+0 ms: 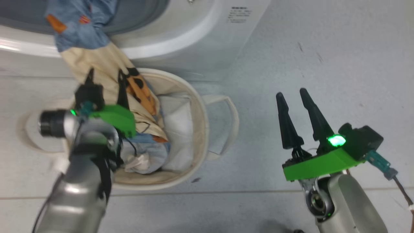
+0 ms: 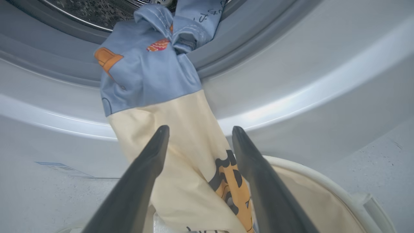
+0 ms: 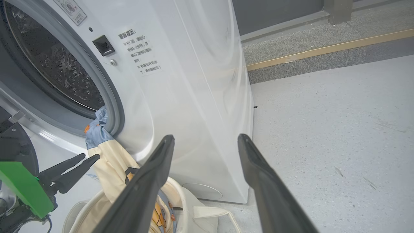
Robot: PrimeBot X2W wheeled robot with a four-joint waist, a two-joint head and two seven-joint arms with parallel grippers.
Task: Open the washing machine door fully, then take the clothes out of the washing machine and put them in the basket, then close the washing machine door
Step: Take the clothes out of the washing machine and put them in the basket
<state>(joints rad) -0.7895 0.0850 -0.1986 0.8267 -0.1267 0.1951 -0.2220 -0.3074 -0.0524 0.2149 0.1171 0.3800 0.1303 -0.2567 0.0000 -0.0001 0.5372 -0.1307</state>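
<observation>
Bright even light, head view blurred, wide-angle wrist distortion

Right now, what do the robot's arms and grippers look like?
The left gripper and right gripper each have two tapering black jaws on a bright green block with a glowing green light. The left forearm and right forearm are pale silver-grey. A teal plug with a dark cable sits beside the right gripper; black cables run along the left forearm.

- The clothes [image 2: 145,74]: soft matt cloth.
- The washing machine [image 3: 194,97]: glossy, smooth white casing; shiny perforated metal drum [image 3: 58,71].
- The basket [image 1: 199,106]: matt canvas.
- The floor [image 3: 323,129]: matt, finely speckled.
</observation>
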